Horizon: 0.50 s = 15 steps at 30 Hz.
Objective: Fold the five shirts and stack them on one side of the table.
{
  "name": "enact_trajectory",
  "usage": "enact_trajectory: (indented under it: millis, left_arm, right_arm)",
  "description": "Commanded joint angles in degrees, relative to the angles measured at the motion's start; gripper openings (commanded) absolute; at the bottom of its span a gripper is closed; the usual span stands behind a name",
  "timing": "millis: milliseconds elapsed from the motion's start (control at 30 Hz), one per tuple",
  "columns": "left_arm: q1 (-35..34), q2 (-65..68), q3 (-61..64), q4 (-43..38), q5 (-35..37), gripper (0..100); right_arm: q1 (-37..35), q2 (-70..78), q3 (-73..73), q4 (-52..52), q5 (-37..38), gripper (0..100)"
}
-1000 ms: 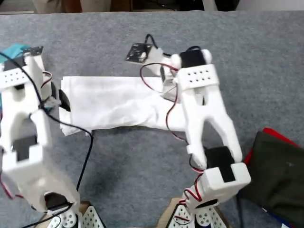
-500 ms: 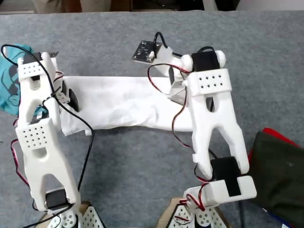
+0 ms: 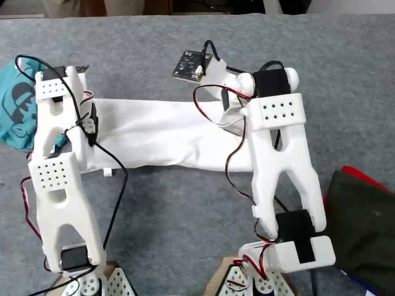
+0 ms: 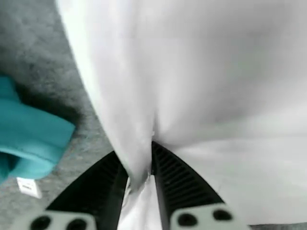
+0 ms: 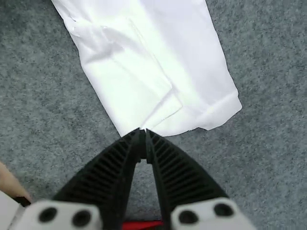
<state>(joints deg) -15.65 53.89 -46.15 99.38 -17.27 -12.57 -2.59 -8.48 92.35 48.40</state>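
A white shirt, folded into a long strip, lies across the grey table between the two arms. My left gripper is at its left end. In the left wrist view this gripper is shut on a pinched ridge of the white shirt. My right gripper sits above the strip's right part. In the right wrist view that gripper is shut, its tips well above the edge of the white shirt.
A teal shirt lies crumpled at the far left, beside the left arm; the left wrist view shows this teal shirt close to the gripper. A dark green shirt over a red one rests at the right front edge.
The left arm came down onto the strip's left end. The right arm shifted slightly right. The white strip lies much as before.
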Motion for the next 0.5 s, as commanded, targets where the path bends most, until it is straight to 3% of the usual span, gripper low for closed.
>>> enact_trajectory:
  millis: [0,200,467]
  left_arm:
    - [1.7,-2.2,-0.9,1.4,2.1,2]
    - [7.1,-9.5,-0.5,1.5,7.9,2]
    - [17.6,-18.2,3.2,1.5,11.7,2]
  right_arm:
    - [4.0,-4.2,-2.9,-0.7,0.2,0.5]
    - [18.1,-3.0,0.5,-14.3,-1.8,0.5]
    - [31.5,2.4,14.1,-48.9,-28.7,0.5]
